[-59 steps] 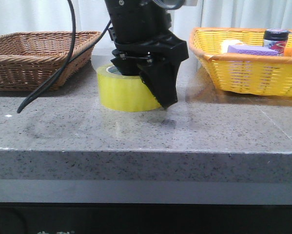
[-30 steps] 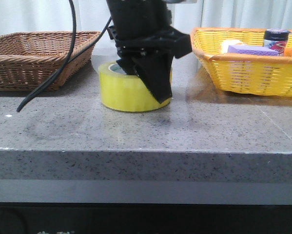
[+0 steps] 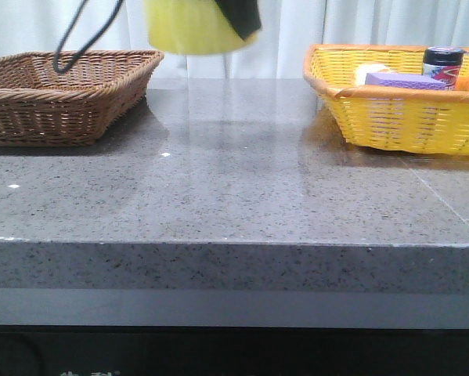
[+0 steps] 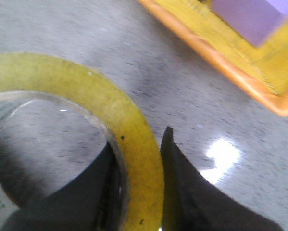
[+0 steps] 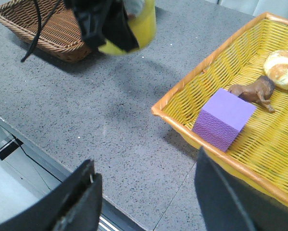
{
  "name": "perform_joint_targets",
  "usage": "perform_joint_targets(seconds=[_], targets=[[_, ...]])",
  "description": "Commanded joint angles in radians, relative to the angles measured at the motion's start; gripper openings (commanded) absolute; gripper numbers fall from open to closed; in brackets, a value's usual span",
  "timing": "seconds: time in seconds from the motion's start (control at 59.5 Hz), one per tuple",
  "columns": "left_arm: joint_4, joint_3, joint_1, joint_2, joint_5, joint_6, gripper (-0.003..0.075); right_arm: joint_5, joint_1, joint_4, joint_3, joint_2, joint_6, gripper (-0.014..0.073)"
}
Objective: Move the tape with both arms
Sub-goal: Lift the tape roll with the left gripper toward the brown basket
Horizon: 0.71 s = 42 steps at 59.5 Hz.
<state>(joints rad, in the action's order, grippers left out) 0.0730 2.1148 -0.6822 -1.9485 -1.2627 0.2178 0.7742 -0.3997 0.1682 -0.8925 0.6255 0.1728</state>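
The tape [image 3: 189, 28], a wide yellow roll, hangs high above the table at the top edge of the front view. My left gripper [image 4: 139, 139] is shut on its wall, one black finger inside the core and one outside. The right wrist view shows the same roll [image 5: 143, 23] lifted over the grey table near the brown basket, with the left gripper [image 5: 105, 26] on it. My right gripper [image 5: 144, 159] is open and holds nothing. It hovers over the table's front edge, well apart from the tape and beside the yellow basket.
A brown wicker basket [image 3: 62, 86] sits at the back left. A yellow basket [image 3: 391, 117] at the back right holds a purple block [image 5: 224, 119], a bun, a toy animal and a jar. The left arm's black cable [image 3: 81, 35] hangs over the brown basket.
The left gripper has lifted the tape off the table, from resting at centre back to the top edge of the front view, slightly leftward.
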Motion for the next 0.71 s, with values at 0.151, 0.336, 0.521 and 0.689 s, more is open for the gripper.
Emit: perform_joint_targets(seconds=[0.151, 0.336, 0.521, 0.689], targets=[[0.023, 0.057, 0.156, 0.061, 0.002, -0.011, 0.0043, -0.067, 0.007, 0.009, -0.020, 0.000, 0.004, 0.0447], [-0.004, 0.055, 0.283, 0.059, 0.002, -0.011, 0.0043, -0.067, 0.007, 0.009, -0.020, 0.000, 0.004, 0.0447], [-0.112, 0.026, 0.383, 0.057, 0.002, -0.011, 0.0043, -0.067, 0.007, 0.009, -0.020, 0.000, 0.004, 0.0447], [-0.112, -0.029, 0.436, 0.038, 0.002, -0.011, 0.0043, -0.067, 0.007, 0.009, -0.020, 0.000, 0.004, 0.0447]])
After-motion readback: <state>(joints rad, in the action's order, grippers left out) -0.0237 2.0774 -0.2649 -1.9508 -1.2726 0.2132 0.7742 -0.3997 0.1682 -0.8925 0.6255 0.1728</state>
